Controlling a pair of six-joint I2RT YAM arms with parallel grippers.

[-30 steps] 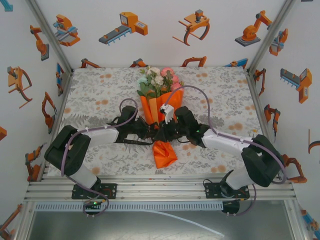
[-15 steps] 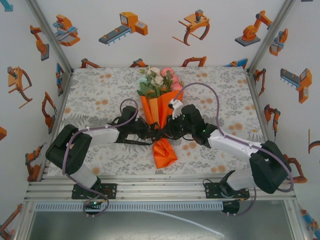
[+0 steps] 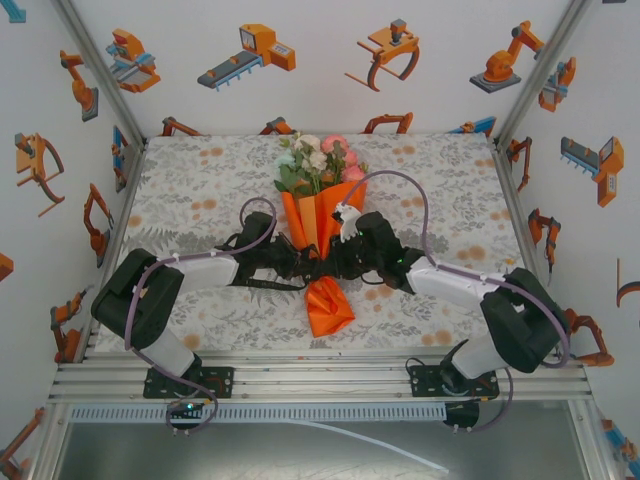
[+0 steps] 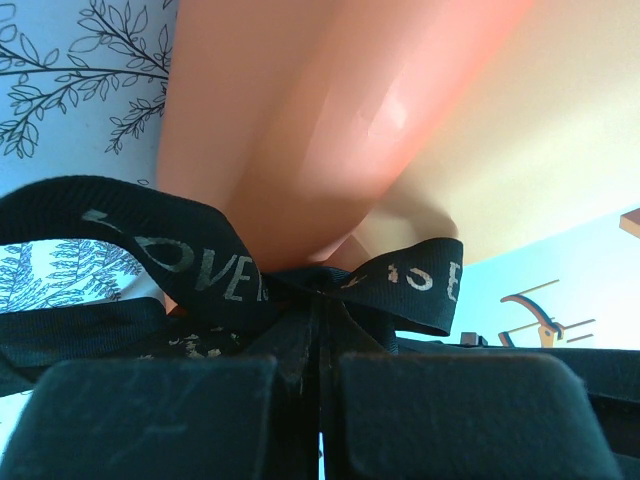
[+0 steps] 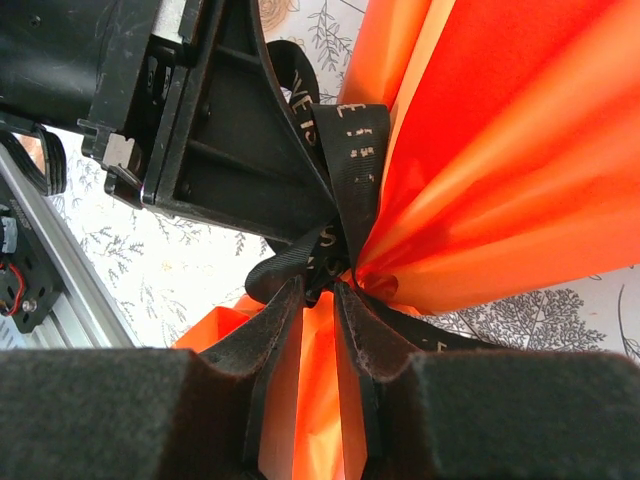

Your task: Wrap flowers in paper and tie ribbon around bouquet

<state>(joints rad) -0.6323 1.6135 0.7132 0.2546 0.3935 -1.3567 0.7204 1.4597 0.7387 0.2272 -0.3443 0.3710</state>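
Observation:
The bouquet (image 3: 318, 215) lies mid-table: an orange paper (image 3: 328, 305) cone with the flowers (image 3: 315, 165) at its far, wide end. Both grippers meet at its pinched waist. My left gripper (image 3: 300, 266) comes in from the left, and its fingers (image 4: 160, 420) are shut on the black ribbon (image 4: 200, 270), which bears silver lettering and crosses in front of the paper (image 4: 300, 120). My right gripper (image 5: 320, 285) comes in from the right (image 3: 333, 262), its tips still part open around the ribbon (image 5: 350, 160) knot against the paper (image 5: 520, 150).
A floral tablecloth (image 3: 200, 180) covers the table. Walls stand on the left, right and back, and an aluminium rail (image 3: 320, 380) runs along the near edge. Grey-purple cables (image 3: 400, 190) loop above both arms. The left arm's black wrist (image 5: 200, 120) sits close to my right fingers.
The right gripper's jaws have narrowed around the ribbon. Its wrist shifted slightly away from me and its elbow swung out, then back. The left arm and bouquet have stayed put.

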